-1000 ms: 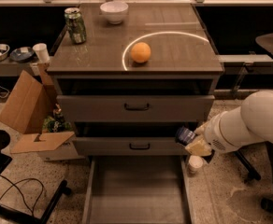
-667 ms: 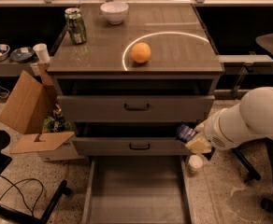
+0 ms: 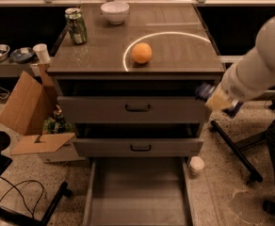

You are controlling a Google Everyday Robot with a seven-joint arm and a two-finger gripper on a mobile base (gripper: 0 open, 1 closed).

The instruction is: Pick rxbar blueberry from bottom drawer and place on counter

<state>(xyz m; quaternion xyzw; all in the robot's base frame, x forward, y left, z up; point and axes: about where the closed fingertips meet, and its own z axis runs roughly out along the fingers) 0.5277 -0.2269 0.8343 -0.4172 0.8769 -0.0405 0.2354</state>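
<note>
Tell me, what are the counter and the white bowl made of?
The counter looks like glossy grey-brown laminate or coated wood: it mirrors a light ring. The bowl: smooth white, ceramic or plastic. The gripper, beside the counter's right edge, holds the rxbar blueberry.

Glossy counter (image 3: 175, 51) mirrors a light ring; the bottom drawer (image 3: 137, 192) looks matt grey. By the counter's right edge, the smooth pale claw (image 3: 209, 96) grips a dark-wrapped bar (image 3: 202, 90).
</note>
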